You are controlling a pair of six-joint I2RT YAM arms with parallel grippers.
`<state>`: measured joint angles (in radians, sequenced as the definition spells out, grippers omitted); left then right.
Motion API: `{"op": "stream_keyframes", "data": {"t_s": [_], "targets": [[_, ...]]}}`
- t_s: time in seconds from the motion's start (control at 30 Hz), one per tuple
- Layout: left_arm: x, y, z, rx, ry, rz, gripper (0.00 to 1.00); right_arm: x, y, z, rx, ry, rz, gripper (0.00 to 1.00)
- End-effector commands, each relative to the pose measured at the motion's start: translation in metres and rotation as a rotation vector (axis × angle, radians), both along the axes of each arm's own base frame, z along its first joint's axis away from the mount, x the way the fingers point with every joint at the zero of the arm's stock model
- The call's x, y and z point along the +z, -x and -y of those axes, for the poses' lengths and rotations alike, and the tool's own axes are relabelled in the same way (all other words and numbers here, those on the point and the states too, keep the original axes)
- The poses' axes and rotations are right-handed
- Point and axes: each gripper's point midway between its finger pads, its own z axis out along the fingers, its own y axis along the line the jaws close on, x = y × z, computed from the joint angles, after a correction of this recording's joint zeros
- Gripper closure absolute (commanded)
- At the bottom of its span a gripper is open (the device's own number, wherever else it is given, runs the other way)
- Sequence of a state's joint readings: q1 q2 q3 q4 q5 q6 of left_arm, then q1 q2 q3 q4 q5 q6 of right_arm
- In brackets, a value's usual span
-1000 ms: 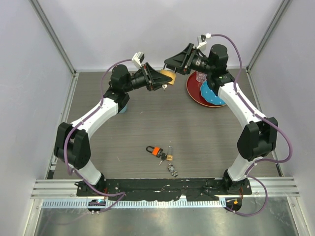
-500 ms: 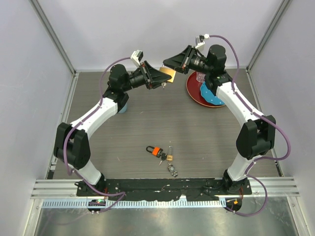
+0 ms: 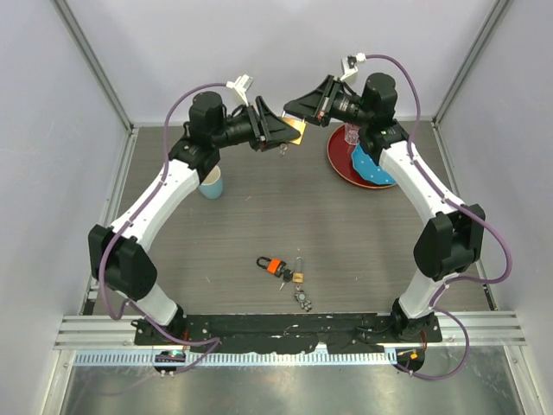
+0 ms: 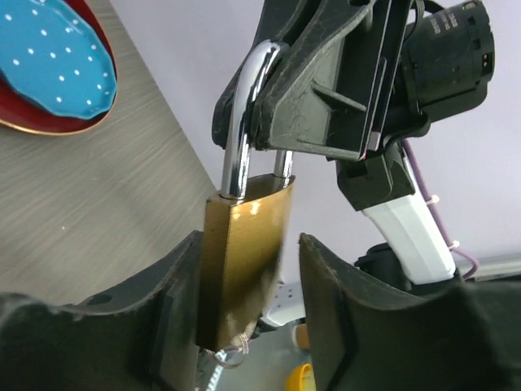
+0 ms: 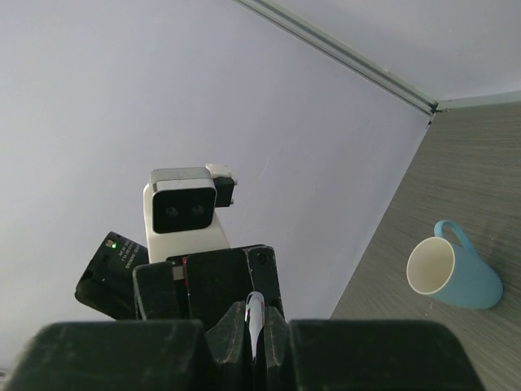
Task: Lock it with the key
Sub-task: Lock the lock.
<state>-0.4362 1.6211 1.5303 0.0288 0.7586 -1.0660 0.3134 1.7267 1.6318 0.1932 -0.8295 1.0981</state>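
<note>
The big brass padlock (image 3: 296,130) hangs in the air at the back of the table. My right gripper (image 3: 300,110) is shut on its silver shackle (image 5: 255,314), which also shows in the left wrist view (image 4: 242,114). My left gripper (image 4: 248,248) stands open around the padlock body (image 4: 244,261). The body touches one finger, with a gap to the other finger (image 4: 342,285). A black and orange padlock with a key lies on the table near the front, far from both grippers.
A tiny brass padlock (image 3: 296,277) and a silver keychain (image 3: 303,299) lie beside the black and orange padlock. A red plate (image 3: 341,160) holds a blue plate (image 3: 371,166) and a clear cup (image 3: 352,136) at the back right. A light blue mug (image 3: 211,183) stands under the left arm.
The left arm has bent outward to the left, uncovering the mug. Both grippers and the padlock have moved slightly up and back together.
</note>
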Motion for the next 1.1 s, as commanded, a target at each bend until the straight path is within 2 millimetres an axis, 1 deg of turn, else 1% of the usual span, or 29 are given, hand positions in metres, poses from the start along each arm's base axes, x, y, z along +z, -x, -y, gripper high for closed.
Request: {"op": "stream_keyframes", "data": {"t_s": [0.0, 0.03, 0.07, 0.13, 0.17, 0.2, 0.27, 0.37, 0.4, 0.43, 0.47, 0.57, 0.7, 0.87, 0.93, 1.03, 1.07], "targets": [[0.031, 0.015, -0.025, 0.056, -0.078, 0.142, 0.45, 0.035, 0.01, -0.002, 0.019, -0.018, 0.119, 0.98], [0.033, 0.017, -0.028, 0.065, -0.083, 0.144, 0.42, 0.037, 0.009, -0.003, 0.023, -0.02, 0.125, 0.98], [0.033, 0.018, -0.033, 0.078, -0.089, 0.141, 0.35, 0.038, 0.008, -0.002, 0.023, -0.022, 0.126, 0.98], [0.036, 0.024, -0.042, 0.11, -0.091, 0.15, 0.28, 0.043, 0.008, -0.003, 0.03, -0.026, 0.136, 0.99], [0.038, 0.026, -0.046, 0.121, -0.089, 0.157, 0.22, 0.045, 0.008, -0.004, 0.033, -0.028, 0.139, 0.98], [0.035, 0.029, -0.053, 0.143, -0.092, 0.152, 0.2, 0.046, 0.008, -0.004, 0.035, -0.03, 0.14, 0.98], [0.032, 0.033, -0.058, 0.154, -0.088, 0.135, 0.17, 0.05, 0.007, -0.005, 0.039, -0.037, 0.143, 0.98], [0.026, 0.045, -0.061, 0.15, -0.06, 0.112, 0.17, 0.055, 0.008, -0.006, 0.049, -0.059, 0.144, 0.98], [0.029, 0.047, -0.061, 0.148, -0.039, 0.125, 0.18, 0.056, 0.008, -0.006, 0.051, -0.064, 0.143, 0.98], [0.022, 0.052, -0.062, 0.139, -0.032, 0.111, 0.18, 0.057, 0.008, -0.006, 0.05, -0.067, 0.146, 0.98], [0.021, 0.054, -0.062, 0.139, -0.013, 0.09, 0.2, 0.058, 0.009, -0.005, 0.052, -0.07, 0.146, 0.99], [0.014, 0.055, -0.059, 0.132, 0.023, 0.07, 0.25, 0.058, 0.011, -0.005, 0.052, -0.072, 0.141, 0.98], [0.007, 0.051, -0.051, 0.109, 0.024, 0.044, 0.28, 0.053, 0.013, -0.003, 0.048, -0.071, 0.119, 0.99], [0.01, 0.041, -0.041, 0.095, 0.052, 0.057, 0.36, 0.053, 0.015, -0.003, 0.049, -0.076, 0.118, 0.98], [0.014, 0.039, -0.037, 0.086, 0.071, 0.052, 0.41, 0.052, 0.015, -0.003, 0.05, -0.074, 0.116, 0.98], [0.019, 0.035, -0.029, 0.063, 0.08, 0.065, 0.45, 0.05, 0.015, -0.003, 0.05, -0.075, 0.112, 0.98], [0.018, 0.034, -0.027, 0.058, 0.078, 0.064, 0.46, 0.05, 0.015, -0.004, 0.051, -0.077, 0.109, 0.98]]}}
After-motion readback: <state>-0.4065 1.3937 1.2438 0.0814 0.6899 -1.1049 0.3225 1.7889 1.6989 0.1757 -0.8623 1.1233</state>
